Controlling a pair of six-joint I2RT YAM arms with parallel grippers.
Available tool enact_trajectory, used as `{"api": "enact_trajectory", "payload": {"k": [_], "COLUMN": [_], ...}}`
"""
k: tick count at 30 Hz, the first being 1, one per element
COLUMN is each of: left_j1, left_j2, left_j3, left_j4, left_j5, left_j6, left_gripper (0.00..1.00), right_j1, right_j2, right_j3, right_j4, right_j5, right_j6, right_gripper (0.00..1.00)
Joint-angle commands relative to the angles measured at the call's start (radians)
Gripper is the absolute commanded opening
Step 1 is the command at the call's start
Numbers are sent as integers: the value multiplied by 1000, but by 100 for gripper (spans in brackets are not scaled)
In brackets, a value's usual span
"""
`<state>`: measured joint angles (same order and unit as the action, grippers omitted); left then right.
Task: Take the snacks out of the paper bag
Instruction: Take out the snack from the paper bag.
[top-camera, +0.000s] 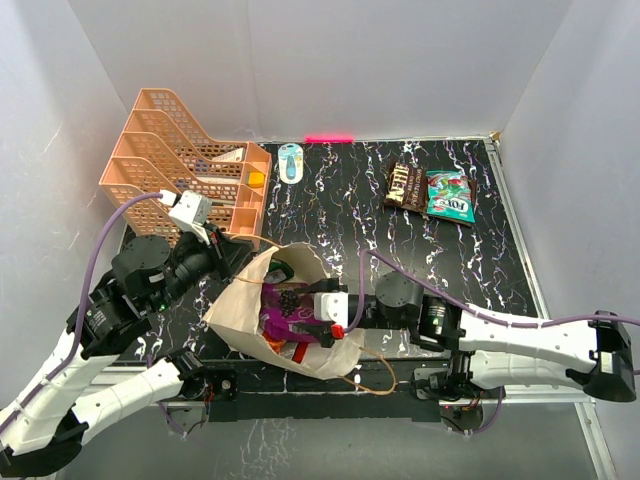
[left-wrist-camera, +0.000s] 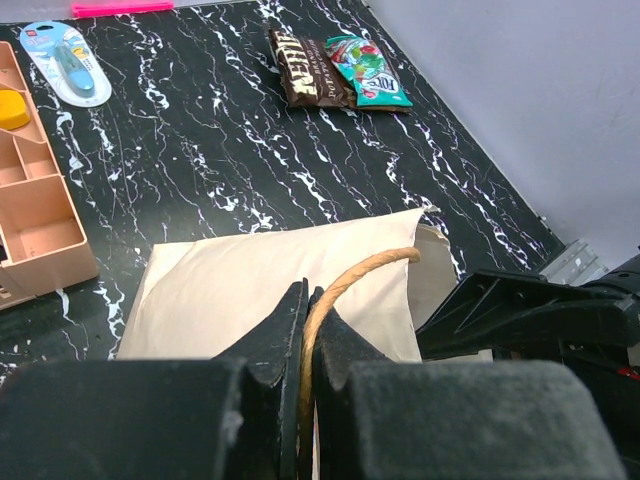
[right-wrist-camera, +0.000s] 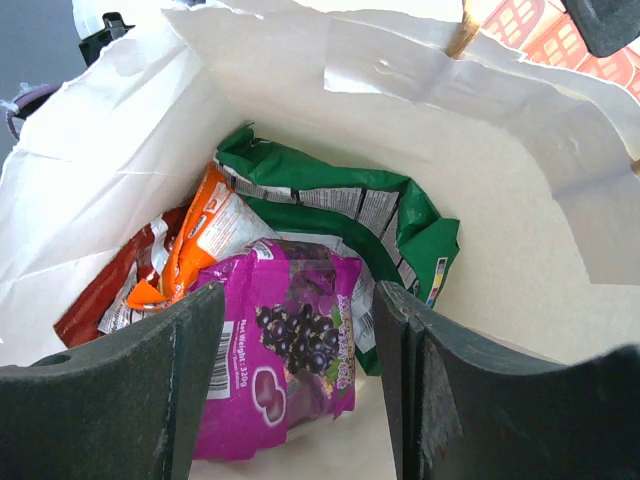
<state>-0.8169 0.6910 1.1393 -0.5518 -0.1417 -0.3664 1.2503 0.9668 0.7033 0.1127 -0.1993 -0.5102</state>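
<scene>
The beige paper bag (top-camera: 240, 300) lies open at the table's near middle, its mouth toward the right arm. My left gripper (left-wrist-camera: 306, 300) is shut on the bag's brown cord handle (left-wrist-camera: 350, 275), holding the bag (left-wrist-camera: 250, 290) up. My right gripper (right-wrist-camera: 298, 310) is open, reaching into the bag's mouth (top-camera: 325, 315), its jaws on either side of a purple-magenta pouch (right-wrist-camera: 290, 350) without touching it. Beside the pouch lie an orange packet (right-wrist-camera: 205, 235), a red-brown packet (right-wrist-camera: 110, 295) and a green packet (right-wrist-camera: 340, 195). A dark brown packet (top-camera: 405, 186) and a green packet (top-camera: 450, 195) lie on the table at the far right.
A peach tiered tray rack (top-camera: 185, 165) stands at the back left, close to the left arm. A small blue-and-white object (top-camera: 291, 162) lies at the back middle. White walls enclose the black marbled table (top-camera: 330, 210).
</scene>
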Motion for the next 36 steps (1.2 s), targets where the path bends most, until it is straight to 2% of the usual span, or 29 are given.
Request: {"api": "enact_trajectory", "payload": {"k": [1, 4, 7, 11, 15, 20, 24, 31, 32, 36], "left_j1": [2, 2, 3, 2, 2, 3, 2, 3, 3, 2], "left_j2": [-16, -21, -27, -43, -40, -25, -26, -35, -36, -45], "left_j3": [16, 20, 23, 10, 9, 13, 7, 19, 20, 10], "left_j4": [16, 19, 18, 25, 25, 24, 25, 18, 16, 26], "left_j5": [5, 14, 23, 29, 47, 71, 83, 74, 72, 64], "left_j6": [11, 13, 14, 11, 11, 15, 16, 28, 28, 21], "left_gripper": [0, 0, 0, 0, 0, 0, 0, 0, 0, 0], "right_j1": [20, 50, 64, 60, 30, -31, -48, -85, -89, -97], "right_j2": [31, 130, 231, 386, 484, 551, 632, 748, 759, 806], "right_j3": [27, 81, 90, 104, 96, 96, 95, 108, 113, 147], "right_j4": [106, 136, 305, 496, 640, 721, 836, 971, 985, 1025], "right_j5": [7, 91, 304, 540, 587, 528, 458, 326, 310, 297], "right_j6": [16, -10, -17, -89, -119, -84, -125, -145, -145, -134], "right_gripper": [61, 57, 63, 65, 67, 70, 73, 72, 69, 42]}}
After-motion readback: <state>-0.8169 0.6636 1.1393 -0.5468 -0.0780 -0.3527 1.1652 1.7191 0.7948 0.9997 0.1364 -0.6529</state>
